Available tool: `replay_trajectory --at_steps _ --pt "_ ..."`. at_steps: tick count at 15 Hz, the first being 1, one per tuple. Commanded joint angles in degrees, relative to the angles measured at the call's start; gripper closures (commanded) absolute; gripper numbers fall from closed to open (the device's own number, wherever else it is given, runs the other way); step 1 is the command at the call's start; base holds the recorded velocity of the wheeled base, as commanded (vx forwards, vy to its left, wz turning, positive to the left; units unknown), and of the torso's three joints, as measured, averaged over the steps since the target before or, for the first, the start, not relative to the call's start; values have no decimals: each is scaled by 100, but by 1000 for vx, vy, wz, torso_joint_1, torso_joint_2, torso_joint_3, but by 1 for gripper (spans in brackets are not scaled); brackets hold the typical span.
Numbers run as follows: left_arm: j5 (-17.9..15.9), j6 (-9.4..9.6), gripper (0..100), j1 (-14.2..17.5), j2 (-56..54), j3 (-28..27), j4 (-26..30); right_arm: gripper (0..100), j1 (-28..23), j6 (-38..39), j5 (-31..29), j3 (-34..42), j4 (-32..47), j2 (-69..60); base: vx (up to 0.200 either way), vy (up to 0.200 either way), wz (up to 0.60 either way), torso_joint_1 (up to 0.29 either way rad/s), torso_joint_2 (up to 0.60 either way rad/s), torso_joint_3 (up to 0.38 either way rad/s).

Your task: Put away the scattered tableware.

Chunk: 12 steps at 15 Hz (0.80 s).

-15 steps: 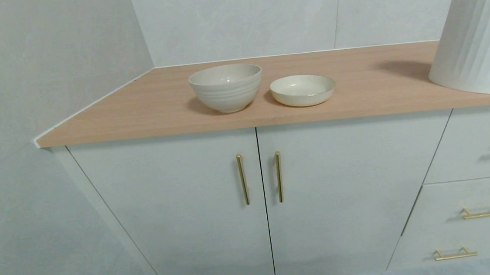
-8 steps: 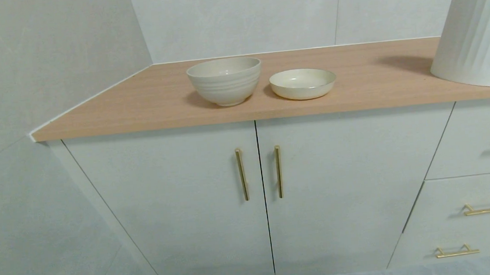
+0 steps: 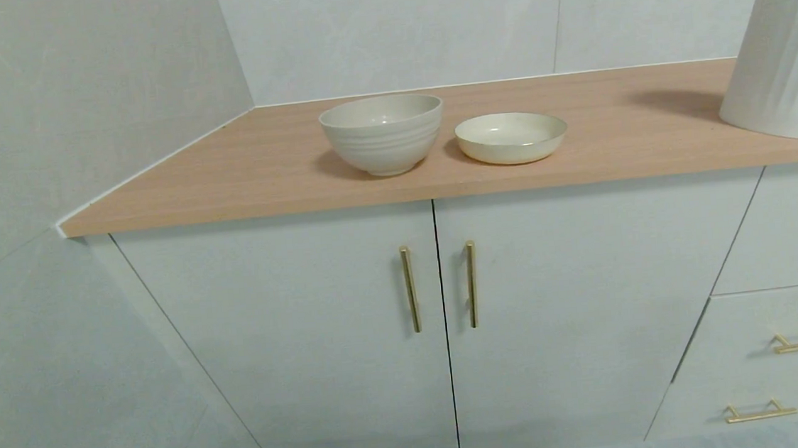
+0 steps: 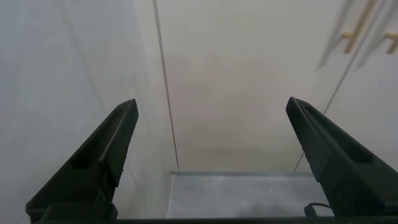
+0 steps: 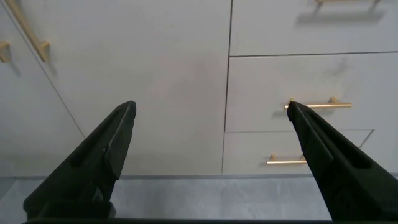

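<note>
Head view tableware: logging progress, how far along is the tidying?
Nothing done yet: the ribbed grey bowl and shallow cream dish sit on the wooden countertop. In hand: nothing; left gripper and right gripper are open, empty, facing shut white cabinet fronts. Left: both pieces.

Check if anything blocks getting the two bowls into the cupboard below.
Yes: both cupboard doors are shut beneath the deep bowl and shallow dish. Left gripper and right gripper are open, low in front of them.

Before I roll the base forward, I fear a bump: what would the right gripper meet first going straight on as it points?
Likely the white cabinet front, near the seam beside the drawers; nothing lies between the open right gripper and it, though depth is unclear.
</note>
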Motion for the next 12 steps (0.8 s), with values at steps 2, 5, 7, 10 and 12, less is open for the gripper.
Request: replay_trajectory --at_steps 2,5,7,10,12 --pt "4 -4 0 -6 0 2 2 0 -9 4 1 0 -4 7 0 0 0 0 0 0" --pt "4 -4 0 -6 0 2 2 0 -9 4 1 0 -4 7 0 0 0 0 0 0" --pt "-5 -4 0 -6 0 2 2 0 -9 -4 1 0 -4 7 0 0 0 0 0 0" --pt "4 -4 0 -6 0 2 2 0 -9 171 204 -255 -268 7 0 0 0 0 0 0" --pt "4 -4 0 -6 0 2 2 0 26 488 1021 -571 -268 262 0 0 0 0 0 0"
